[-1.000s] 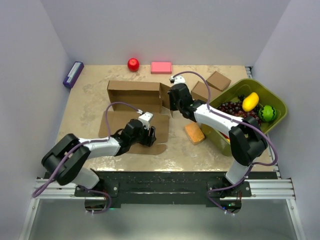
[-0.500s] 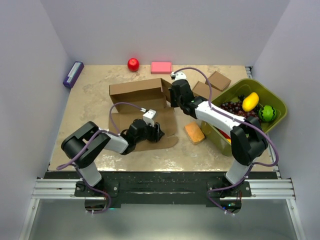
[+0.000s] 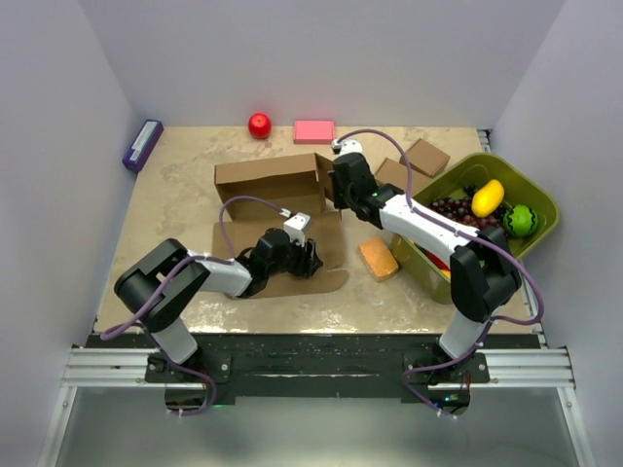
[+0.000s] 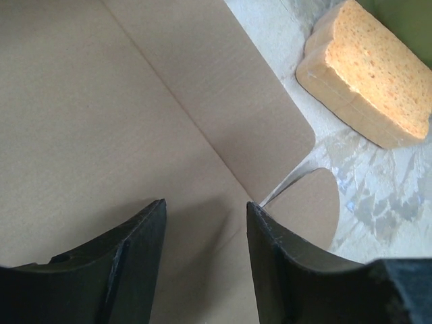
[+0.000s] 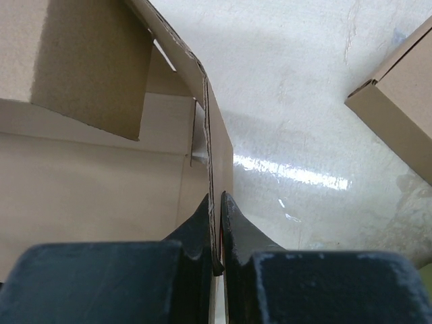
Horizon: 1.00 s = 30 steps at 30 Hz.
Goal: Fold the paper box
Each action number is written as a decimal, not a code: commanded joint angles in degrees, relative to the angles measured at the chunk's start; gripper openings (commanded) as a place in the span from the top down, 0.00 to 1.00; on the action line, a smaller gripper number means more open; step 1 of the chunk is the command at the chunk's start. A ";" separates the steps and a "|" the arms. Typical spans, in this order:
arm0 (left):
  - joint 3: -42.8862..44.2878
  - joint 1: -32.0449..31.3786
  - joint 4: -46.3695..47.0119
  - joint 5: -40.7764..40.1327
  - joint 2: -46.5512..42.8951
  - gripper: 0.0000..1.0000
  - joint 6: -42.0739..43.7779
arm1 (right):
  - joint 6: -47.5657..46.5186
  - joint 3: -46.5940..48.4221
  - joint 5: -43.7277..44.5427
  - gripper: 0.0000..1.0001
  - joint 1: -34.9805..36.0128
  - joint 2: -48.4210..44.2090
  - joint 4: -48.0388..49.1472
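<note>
Brown cardboard of the paper box [image 3: 275,195] lies just left of the middle of the table [image 3: 170,204] in the top view. Its walls stand raised at the 12 o'clock side, and a flat panel with rounded tabs is spread toward 6 o'clock.

The right gripper [image 5: 214,202] is pinched together on the thin edge of an upright side wall at the box's 3 o'clock end, with cardboard seen between both fingers.

The left gripper [image 4: 204,206] has its fingers apart over the flat panel near a crease. Contact with the panel cannot be confirmed.

An orange sponge [image 3: 379,260] sits on the table at 3 o'clock of the left gripper, clear of the panel's tab. A small closed box [image 5: 398,108] lies at 2 o'clock of the right gripper, apart from the held wall. A green bin [image 3: 541,197] of fruit occupies the table's 3 o'clock edge.
</note>
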 commanded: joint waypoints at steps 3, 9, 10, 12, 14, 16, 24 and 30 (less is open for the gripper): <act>2.93 -1.00 -0.16 3.85 -1.24 0.48 0.54 | 1.35 0.39 -2.11 1.00 0.71 0.16 0.71; 5.04 -1.79 4.41 5.70 6.84 0.50 -0.68 | 1.79 0.39 -2.11 1.00 0.71 0.34 0.36; 5.13 -2.06 4.59 5.62 7.98 0.50 -0.86 | 1.70 0.39 -2.02 1.00 0.79 0.51 0.27; 4.95 -2.23 5.03 5.53 8.69 0.50 -0.95 | 1.70 0.48 -1.94 1.00 0.71 0.51 0.18; 4.51 -2.32 4.68 5.09 9.49 0.51 -1.04 | 1.79 0.65 -2.02 1.00 0.71 0.43 -0.08; 4.34 -2.32 2.93 3.16 9.92 0.55 -1.39 | 1.96 1.18 -2.46 1.00 0.71 0.25 -0.96; 2.84 -2.32 2.83 2.54 12.12 0.57 -3.06 | 5.13 -1.27 -5.63 1.00 1.84 -0.89 0.53; 3.02 -2.32 2.22 2.63 12.65 0.58 -2.79 | 7.06 -3.21 -5.98 0.94 3.69 1.04 1.41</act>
